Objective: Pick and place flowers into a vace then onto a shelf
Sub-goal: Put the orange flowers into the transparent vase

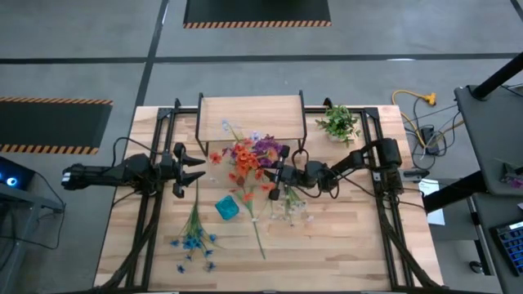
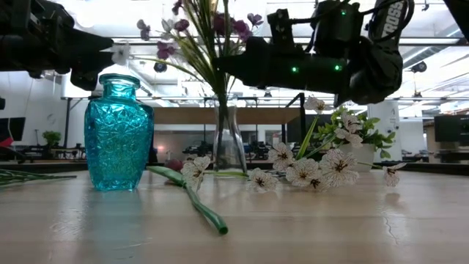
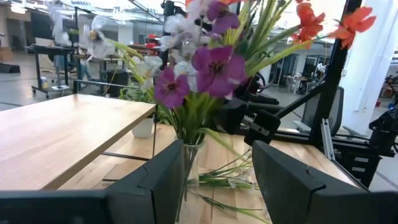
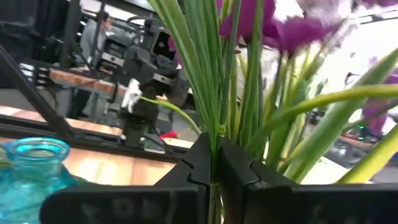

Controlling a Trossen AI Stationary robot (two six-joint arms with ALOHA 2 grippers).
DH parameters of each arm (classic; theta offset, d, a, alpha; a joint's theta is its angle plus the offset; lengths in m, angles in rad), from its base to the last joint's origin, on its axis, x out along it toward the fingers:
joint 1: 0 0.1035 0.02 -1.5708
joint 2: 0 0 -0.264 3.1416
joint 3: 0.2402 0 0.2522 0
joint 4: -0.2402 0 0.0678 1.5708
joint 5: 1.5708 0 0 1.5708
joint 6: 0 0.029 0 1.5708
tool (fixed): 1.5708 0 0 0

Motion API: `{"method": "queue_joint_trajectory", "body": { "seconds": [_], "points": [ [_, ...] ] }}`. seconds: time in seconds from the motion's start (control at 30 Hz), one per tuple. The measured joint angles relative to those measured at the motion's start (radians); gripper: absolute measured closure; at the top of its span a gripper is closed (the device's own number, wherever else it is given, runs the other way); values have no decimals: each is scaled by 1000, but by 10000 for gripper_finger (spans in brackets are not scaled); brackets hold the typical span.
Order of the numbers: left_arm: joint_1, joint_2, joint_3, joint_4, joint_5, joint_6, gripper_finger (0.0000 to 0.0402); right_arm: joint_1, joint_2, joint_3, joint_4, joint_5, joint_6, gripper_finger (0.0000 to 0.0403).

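1. My right gripper sits just right of centre in the high view, its fingers pressed together on a green stem of the flowers; in the right wrist view the stem runs up from between the two dark fingertips.
2. My left gripper is left of centre in the high view, pointing at the bouquet. Its fingers stand apart with nothing between them, and in its wrist view they frame the clear glass vase farther off.
3. The bunch of purple, white and orange-red blooms stands in that clear vase, centre of the low view, just in front of the shelf.
4. The shelf sits at the upper middle of the table in the high view.
5. More flowers lie loose on the table: blue blooms at lower left, white blooms right of centre in the low view.
6. A teal glass vase stands empty at the left of the low view.
7. A leafy potted plant sits at upper right of the table.
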State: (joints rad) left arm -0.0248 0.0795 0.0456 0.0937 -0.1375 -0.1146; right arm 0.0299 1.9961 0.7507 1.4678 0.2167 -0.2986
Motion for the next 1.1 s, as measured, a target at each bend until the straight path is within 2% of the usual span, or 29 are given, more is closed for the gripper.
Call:
{"method": "queue_joint_trajectory", "body": {
  "seconds": [0.2, 0.83, 0.93, 1.1],
  "points": [
    [0, 0, 0, 0, 0, 0, 227, -4, -40, -39, -28, 18, -10, 394],
    [0, 0, 0, 0, 0, 0, 227, -27, -31, -71, -81, 21, 72, 392],
    [0, 0, 0, 0, 0, 0, 227, -28, -34, -71, -81, 21, 83, 381],
    [0, 0, 0, 0, 0, 0, 227, -28, -43, -71, -81, 23, 83, 340]
  ]
}}
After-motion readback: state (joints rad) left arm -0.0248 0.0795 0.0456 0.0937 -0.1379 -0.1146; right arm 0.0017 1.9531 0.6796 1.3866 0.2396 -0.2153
